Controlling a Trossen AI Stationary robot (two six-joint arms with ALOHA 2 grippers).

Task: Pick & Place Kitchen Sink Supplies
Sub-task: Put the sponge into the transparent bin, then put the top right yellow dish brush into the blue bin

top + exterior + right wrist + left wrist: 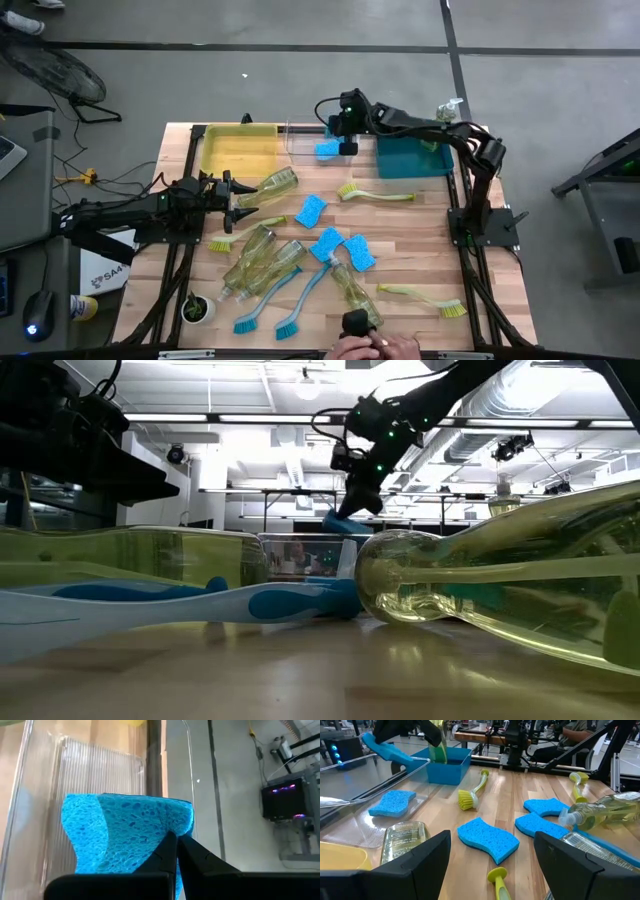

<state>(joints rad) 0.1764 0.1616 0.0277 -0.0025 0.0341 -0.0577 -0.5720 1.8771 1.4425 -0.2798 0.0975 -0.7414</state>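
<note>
My right gripper hangs over the clear bin at the table's far edge, shut on a light-blue wavy sponge, which the left wrist view also shows. A second sponge lies flat on that bin's floor. My left gripper is open and holds nothing, raised over the table's left side beside a lying soap bottle. Three more sponges, other soap bottles and blue and yellow-green brushes lie on the table. My right gripper pinches the sponge between its two fingers at one edge, coming from above and pointing down. The fingertips stand almost together, so the sponge is squeezed thin there. The sponge is lifted clear above the clear bin and hangs tilted below the fingers.
A yellow bin stands left of the clear bin and a teal bin right of it. A small potted plant sits at the near left corner. A person's hand rests at the near edge by a bottle's base.
</note>
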